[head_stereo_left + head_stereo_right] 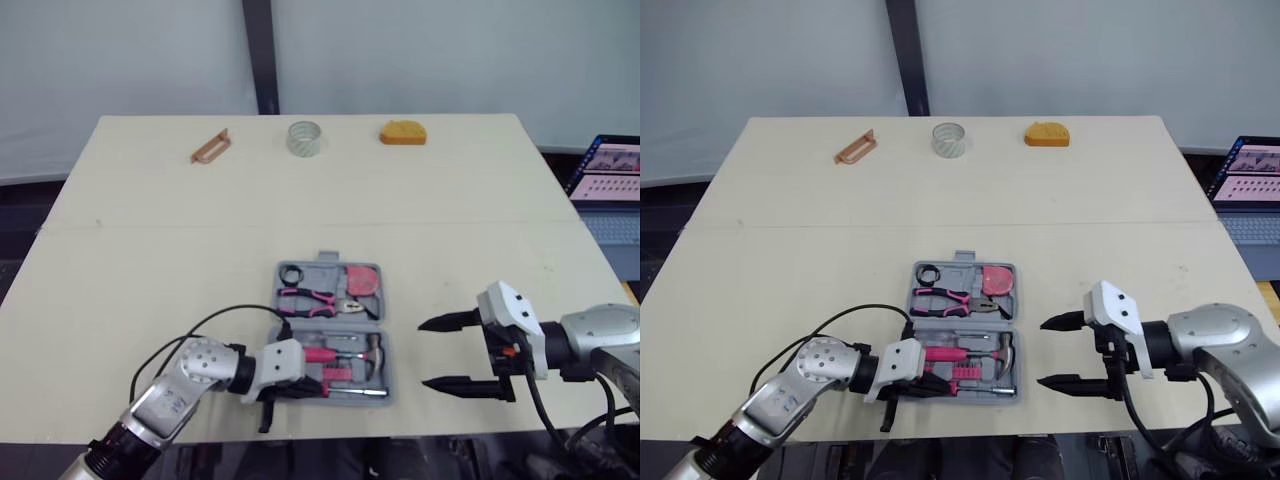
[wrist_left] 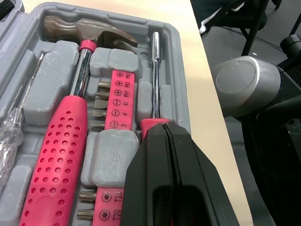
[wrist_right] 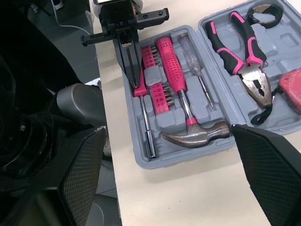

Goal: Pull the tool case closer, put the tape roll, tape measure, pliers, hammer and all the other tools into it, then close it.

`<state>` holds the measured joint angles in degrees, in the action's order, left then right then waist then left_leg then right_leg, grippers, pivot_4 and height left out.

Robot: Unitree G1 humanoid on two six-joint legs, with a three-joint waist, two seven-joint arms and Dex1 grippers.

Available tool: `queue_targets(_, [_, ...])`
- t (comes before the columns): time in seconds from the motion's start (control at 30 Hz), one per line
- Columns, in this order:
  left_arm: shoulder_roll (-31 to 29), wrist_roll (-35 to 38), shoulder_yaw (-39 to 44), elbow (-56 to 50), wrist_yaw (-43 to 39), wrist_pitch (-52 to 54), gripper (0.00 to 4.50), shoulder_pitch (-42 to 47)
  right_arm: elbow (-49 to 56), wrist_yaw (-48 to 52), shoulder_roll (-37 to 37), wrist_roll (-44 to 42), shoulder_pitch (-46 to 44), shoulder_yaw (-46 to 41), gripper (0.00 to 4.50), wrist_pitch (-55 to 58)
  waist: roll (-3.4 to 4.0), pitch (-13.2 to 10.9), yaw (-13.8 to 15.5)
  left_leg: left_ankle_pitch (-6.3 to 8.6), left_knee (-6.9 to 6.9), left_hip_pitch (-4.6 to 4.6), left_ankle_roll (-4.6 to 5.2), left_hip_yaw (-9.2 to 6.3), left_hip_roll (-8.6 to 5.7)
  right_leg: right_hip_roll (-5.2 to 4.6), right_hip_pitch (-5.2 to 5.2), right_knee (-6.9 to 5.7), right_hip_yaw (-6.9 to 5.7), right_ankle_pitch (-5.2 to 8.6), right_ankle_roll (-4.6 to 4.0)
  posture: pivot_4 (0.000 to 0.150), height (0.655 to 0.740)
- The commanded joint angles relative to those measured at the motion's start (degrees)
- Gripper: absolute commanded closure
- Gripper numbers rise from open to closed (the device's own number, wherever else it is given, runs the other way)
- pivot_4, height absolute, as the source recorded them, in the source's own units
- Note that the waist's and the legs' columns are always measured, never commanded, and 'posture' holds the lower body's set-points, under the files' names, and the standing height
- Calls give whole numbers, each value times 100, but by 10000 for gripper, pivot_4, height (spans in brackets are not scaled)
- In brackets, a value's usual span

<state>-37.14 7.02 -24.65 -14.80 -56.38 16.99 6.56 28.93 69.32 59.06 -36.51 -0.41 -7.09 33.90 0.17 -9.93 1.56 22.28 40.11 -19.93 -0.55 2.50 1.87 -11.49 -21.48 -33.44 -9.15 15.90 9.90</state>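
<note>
The grey tool case [image 1: 384, 372] lies open near the table's front edge. Its far half holds a black tape roll [image 1: 291, 275], a pink tape measure [image 1: 362, 279] and pink-handled pliers [image 1: 318, 300]. The near half holds the hammer [image 2: 80, 70], bit strips [image 2: 120, 99] and a pink-handled screwdriver [image 2: 154, 75]. My left gripper [image 1: 315, 385] reaches into the near half from the left, shut empty over the screwdriver's handle as it rests in its slot. To the right of the case my right gripper [image 1: 423, 352] hovers open, its fingers [image 3: 80, 174] pointing at the case with nothing between them.
At the far edge of the table lie a tan handle-shaped piece [image 1: 210, 146], a clear roll [image 1: 305, 138] and an orange object [image 1: 402, 132]. A laptop [image 1: 608, 175] stands off the table's right side. The case sits close to the front edge.
</note>
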Motion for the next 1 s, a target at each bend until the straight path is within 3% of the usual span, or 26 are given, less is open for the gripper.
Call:
queue_targets(0.03, [-76,-202,-113,394,-3,216,44615,-147,34,-45,-13,-54,-35,-106,0,-5,0,0,0,0,0,1,0,0,0,0,0,0,0,0,0,1500,7400])
queue_targets(0.2, [-200,832,546,-307,-394,777,44615,-139,-91,-49,-59,-91,-90,-145,0,-2,0,0,-8,0,-1,-1,0,0,1,1,-3,-2,0,0,0,1500,7400])
queue_targets(0.37, [-559,2234,1955,-921,-363,1995,44615,70,-581,-120,-203,46,-81,-211,0,-132,0,-2,4,0,3,-13,0,-3,2,1,-11,-3,0,0,0,1500,7400])
queue_targets(0.5, [-812,2137,2740,-346,-149,1872,44615,-18,-1108,-540,-626,376,-120,-120,0,-379,0,-2,-16,0,4,-13,0,-7,1,1,-9,-3,0,0,0,1500,7400])
queue_targets(0.6, [-799,1787,2845,236,43,1492,44615,-114,-1495,-858,-970,720,-185,49,0,-603,2,-3,-27,0,-5,-10,-1,-3,1,2,-11,-1,-1,0,0,1500,7400])
queue_targets(0.7, [-556,1369,2778,1059,354,904,45000,-67,-2096,-1291,-1413,1233,-410,340,8771,-919,2,-3,-34,0,-5,-11,-1,-1,1,5,-14,-2,-1,0,0,1500,7400])
queue_targets(0.93, [284,636,2171,2178,710,-65,45000,208,-2624,-1631,-2062,1851,-796,945,44449,-1183,3,-2,-4,-1,-2,-15,-1,1,-2,4,-17,-5,-1,0,1,1500,7400])
queue_targets(1.0, [496,526,2063,2275,814,-143,45000,293,-2596,-1697,-2153,1952,-837,1090,44449,-1100,10,3,-8,-1,3,-12,-1,3,-2,3,-13,-6,2,0,1,1500,7400])
